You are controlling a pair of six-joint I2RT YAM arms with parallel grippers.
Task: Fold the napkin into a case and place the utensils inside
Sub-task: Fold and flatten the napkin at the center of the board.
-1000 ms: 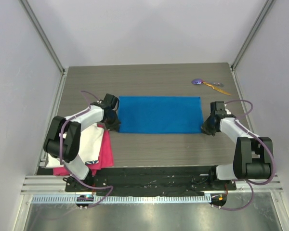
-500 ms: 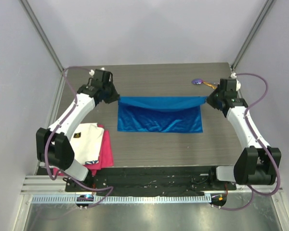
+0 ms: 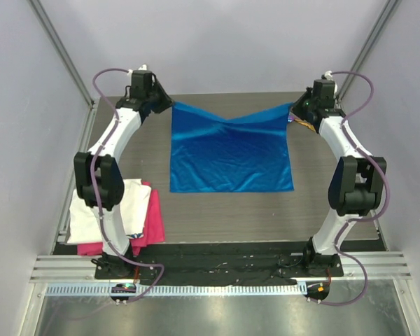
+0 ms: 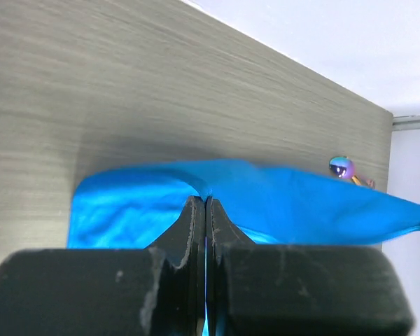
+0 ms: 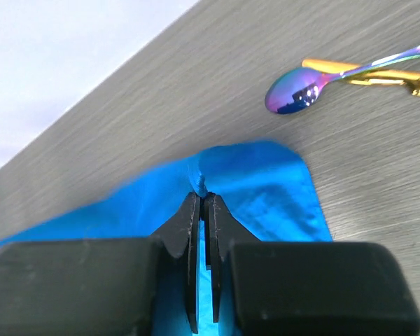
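Right, you've got the napkin (image 3: 231, 150) by its two far corners: left end effector (image 4: 206, 201) is pinched shut on one, right end effector (image 5: 201, 197) is clamped on the other. The far edge hangs lifted w/ a sag mid-span; the near edge lies on the worktop (image 3: 217, 210). It's thin, limp, prob. slick fabric, so a shallow pinch could slip. Grip at the corners and keep it taut. The spoon (image 5: 294, 87) & the orange-yellow utensil (image 5: 406, 84) lie just beyond the right corner.
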